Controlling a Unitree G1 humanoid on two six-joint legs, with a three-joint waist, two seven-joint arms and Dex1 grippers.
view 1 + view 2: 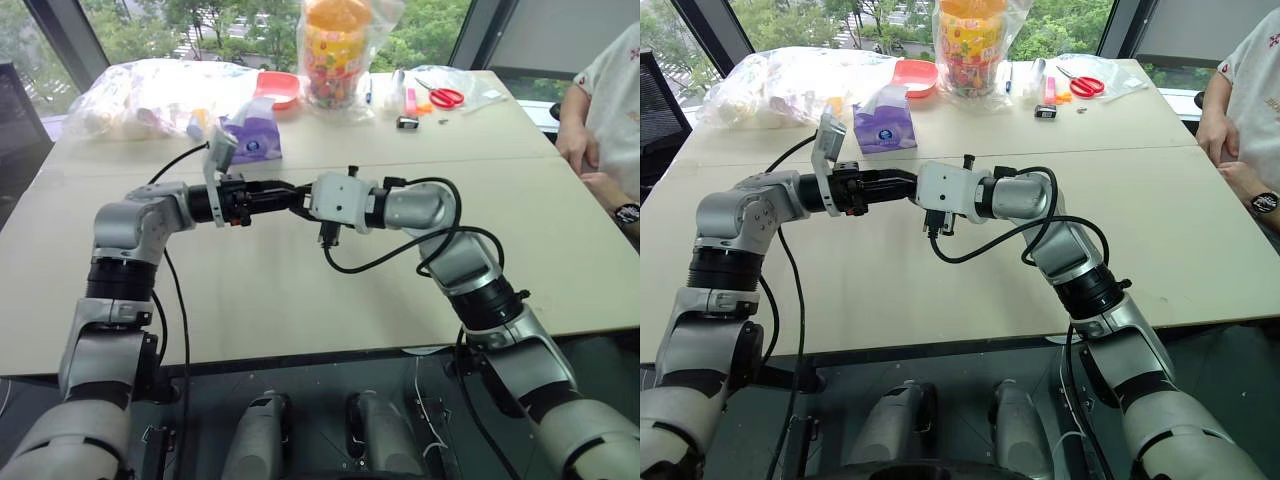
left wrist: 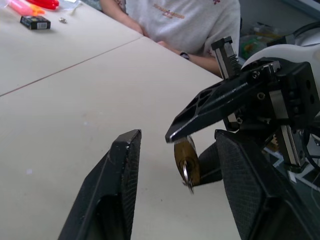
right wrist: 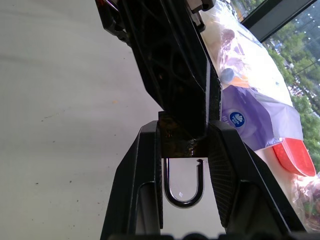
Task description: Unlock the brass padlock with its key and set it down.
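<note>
Fingers [image 3: 145,175] of the right gripper [image 3: 182,145] pinch the padlock [image 2: 186,155], shackle apparently sprung; left gripper [image 2: 175,165] gapes around it, empty.

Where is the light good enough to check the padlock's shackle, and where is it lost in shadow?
Right wrist view: the shackle stands out dark against the bright table, and one leg's tip looks clear of the body, while the brass padlock itself sits in deep shadow between the jaws. Left wrist view: its brass face catches light. Eye views: daylight from the windows behind, even on the table.
</note>
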